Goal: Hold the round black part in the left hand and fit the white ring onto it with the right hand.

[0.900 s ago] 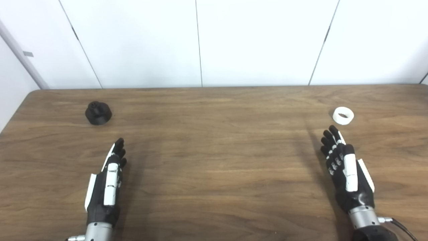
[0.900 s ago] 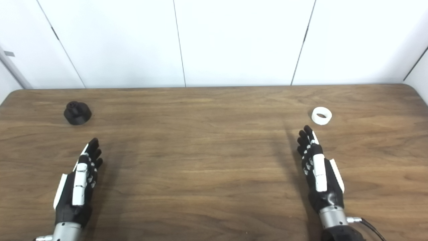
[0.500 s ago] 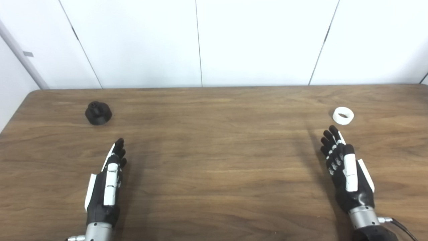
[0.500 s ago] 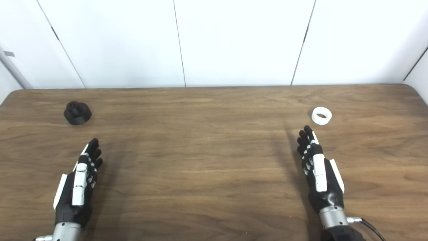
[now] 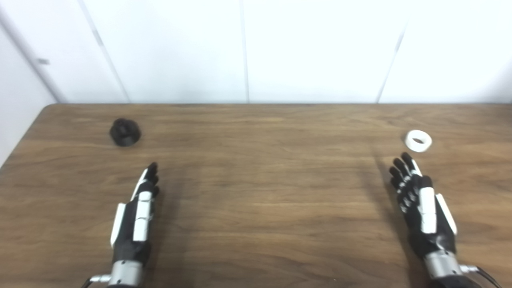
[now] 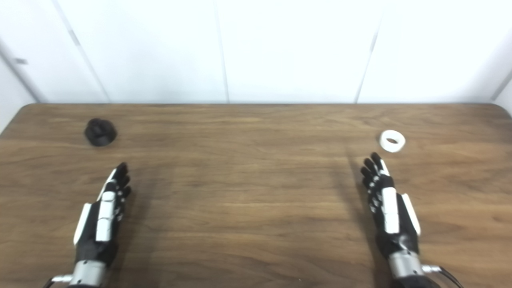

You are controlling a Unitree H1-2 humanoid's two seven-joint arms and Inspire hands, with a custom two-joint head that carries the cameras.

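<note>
While both hands hover empty, black part [image 5: 125, 132] lies untouched.

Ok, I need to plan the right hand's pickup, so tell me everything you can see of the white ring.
The white ring is a short, thick-walled band, plain matte white, plastic by its look, with a round open hole through its middle. It lies flat on the wooden table, hole facing up, far on the right side. Nothing touches it but the tabletop. The right hand is open, its fingertips just short of the ring, nearer the robot. The picture is slightly blurred, so finer surface detail cannot be made out.
</note>
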